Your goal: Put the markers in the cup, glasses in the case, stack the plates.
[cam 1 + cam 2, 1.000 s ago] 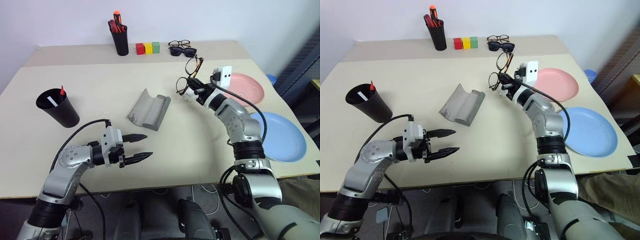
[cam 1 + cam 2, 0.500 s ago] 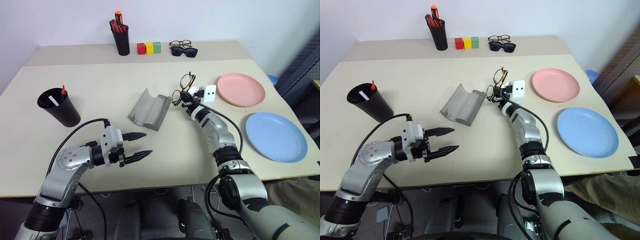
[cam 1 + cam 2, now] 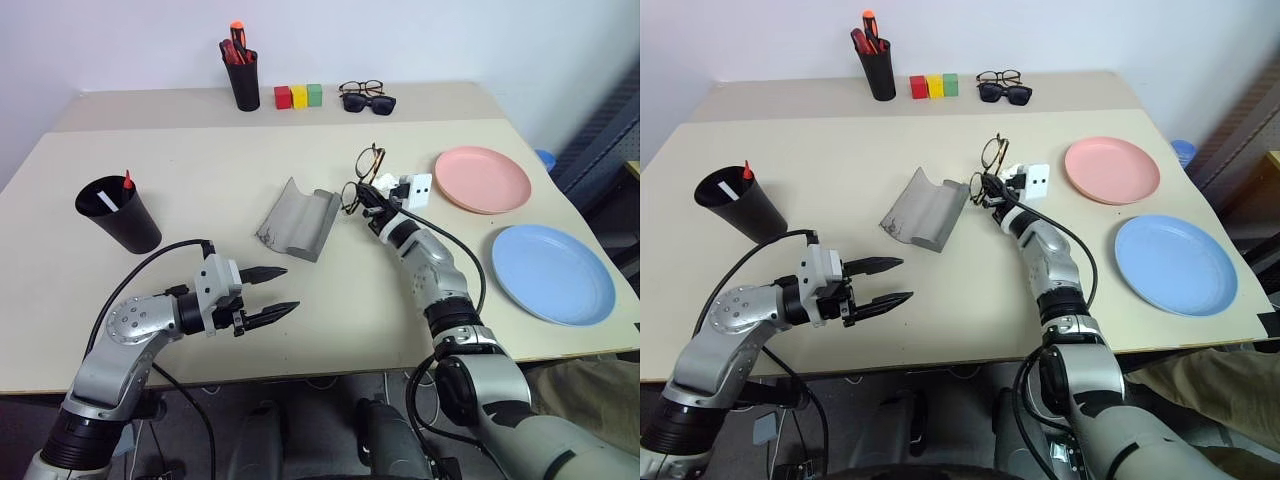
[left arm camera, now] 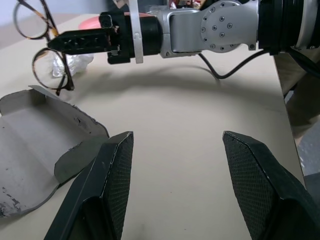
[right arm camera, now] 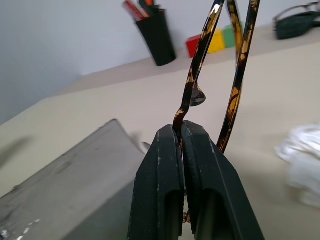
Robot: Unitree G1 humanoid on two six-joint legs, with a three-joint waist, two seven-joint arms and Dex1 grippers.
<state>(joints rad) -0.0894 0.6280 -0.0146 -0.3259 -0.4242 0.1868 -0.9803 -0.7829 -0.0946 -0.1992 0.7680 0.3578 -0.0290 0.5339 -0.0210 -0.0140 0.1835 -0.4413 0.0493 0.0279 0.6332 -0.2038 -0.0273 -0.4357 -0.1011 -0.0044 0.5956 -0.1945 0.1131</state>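
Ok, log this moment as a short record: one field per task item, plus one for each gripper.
glasses: pinched at the frame by the right gripper, held just beside the case's right edge
case: open on the table, nothing inside
markers: red and white ones standing in the cup
plates: pink plate and blue plate lie apart, unstacked
left gripper: jaws open, holding nothing, poised above the table near the case

Beige table (image 3: pixel 183 260), open case (image 3: pixel 297 219), plates (image 3: pixel 482 179)
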